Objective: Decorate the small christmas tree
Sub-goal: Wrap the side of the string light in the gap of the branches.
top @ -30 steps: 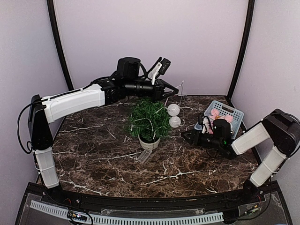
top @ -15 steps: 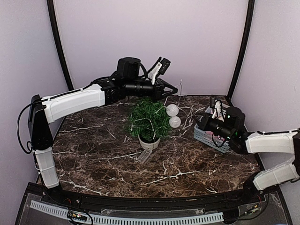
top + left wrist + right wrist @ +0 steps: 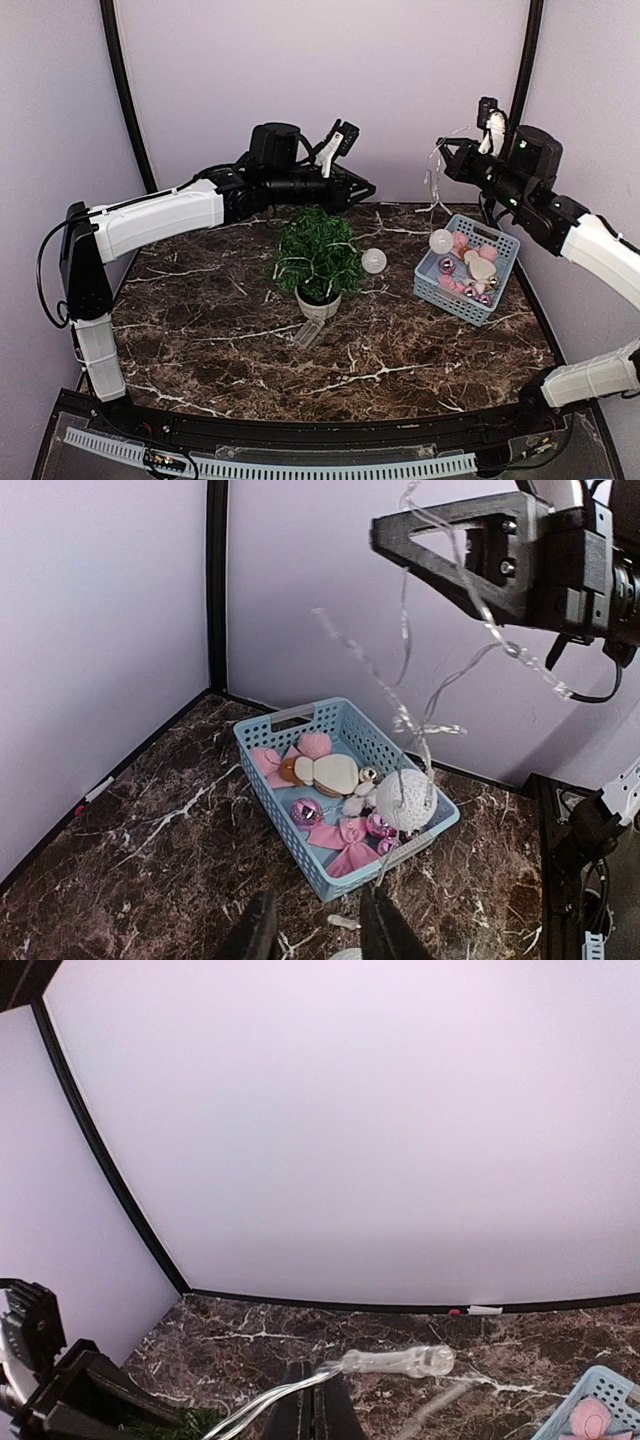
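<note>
The small christmas tree [image 3: 318, 255] stands in its pale pot mid-table, with a white ball [image 3: 373, 261] at its right side. My left gripper [image 3: 365, 188] hovers just above and behind the tree; in the left wrist view it [image 3: 319, 892] is open with nothing between its fingers. My right gripper [image 3: 445, 152] is raised high at the back right, shut [image 3: 314, 1368] on a clear light string [image 3: 395, 1363]. The string [image 3: 405, 650] hangs down to a second white ball [image 3: 440, 240] over the blue basket [image 3: 445, 300].
The basket [image 3: 279, 819] holds pink bows [image 3: 345, 845], pink baubles [image 3: 305, 812] and a cream figure [image 3: 325, 773]. A clear piece [image 3: 310, 333] lies on the marble in front of the pot. Black frame posts and pale walls close the back and sides.
The right arm shut on the string at the basket and rose to the back right. One white ball swung from the tree to over the basket. My left gripper opened and released the string.
</note>
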You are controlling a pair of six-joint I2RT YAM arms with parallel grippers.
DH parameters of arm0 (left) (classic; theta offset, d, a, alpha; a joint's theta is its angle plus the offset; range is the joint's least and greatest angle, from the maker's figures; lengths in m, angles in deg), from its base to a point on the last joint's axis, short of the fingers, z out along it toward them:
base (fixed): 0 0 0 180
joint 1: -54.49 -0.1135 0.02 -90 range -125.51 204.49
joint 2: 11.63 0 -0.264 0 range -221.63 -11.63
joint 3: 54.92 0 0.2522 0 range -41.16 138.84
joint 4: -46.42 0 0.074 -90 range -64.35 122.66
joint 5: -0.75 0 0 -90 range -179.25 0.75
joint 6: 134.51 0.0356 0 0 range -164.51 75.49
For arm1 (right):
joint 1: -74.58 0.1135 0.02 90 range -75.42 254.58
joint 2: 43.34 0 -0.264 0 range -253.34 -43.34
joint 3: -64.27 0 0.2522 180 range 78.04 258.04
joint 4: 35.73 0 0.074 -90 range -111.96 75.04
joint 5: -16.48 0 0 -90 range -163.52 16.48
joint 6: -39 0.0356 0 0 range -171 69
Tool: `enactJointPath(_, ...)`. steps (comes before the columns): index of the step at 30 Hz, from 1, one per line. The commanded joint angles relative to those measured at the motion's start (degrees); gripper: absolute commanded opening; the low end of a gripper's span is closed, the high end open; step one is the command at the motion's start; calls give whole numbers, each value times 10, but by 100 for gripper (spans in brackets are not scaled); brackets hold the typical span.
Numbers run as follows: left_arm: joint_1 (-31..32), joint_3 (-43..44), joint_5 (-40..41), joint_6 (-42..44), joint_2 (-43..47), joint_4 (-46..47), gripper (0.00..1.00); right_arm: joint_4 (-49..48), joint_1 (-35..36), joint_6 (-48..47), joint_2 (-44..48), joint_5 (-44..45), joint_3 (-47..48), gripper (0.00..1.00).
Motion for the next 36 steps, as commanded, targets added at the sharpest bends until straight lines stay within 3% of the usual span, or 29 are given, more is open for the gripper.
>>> enactJointPath(1, 2, -8, 13, -1, 14, -5, 34, 58, -3, -30, -77, 2, 101, 0)
enactJointPath(5, 2, -11, 9, 7, 26, -2, 39, 58, -4, -43, -137, -12, 179, 0)
enactJointPath(7, 2, -19, 8, 13, 40, 6, 46, 58, -4, -51, -166, -20, 218, 0)
enactJointPath(9, 1, -32, 12, 16, 58, 17, 60, 58, -4, -55, -196, -38, 258, 0)
enactJointPath(13, -11, -51, 15, 10, 92, 25, 69, 64, -4, -49, -255, -75, 330, 0)
enactJointPath(21, -75, -36, -72, -47, 99, 31, 77, 68, -4, -17, -357, -136, 457, 0)
enactJointPath(29, -105, -1, -154, -61, 55, 40, 79, 63, 3, 10, -409, -213, 539, 0)
enactJointPath(36, -124, 44, -159, -71, -3, 34, 80, 56, 22, 17, -435, -236, 583, 0)
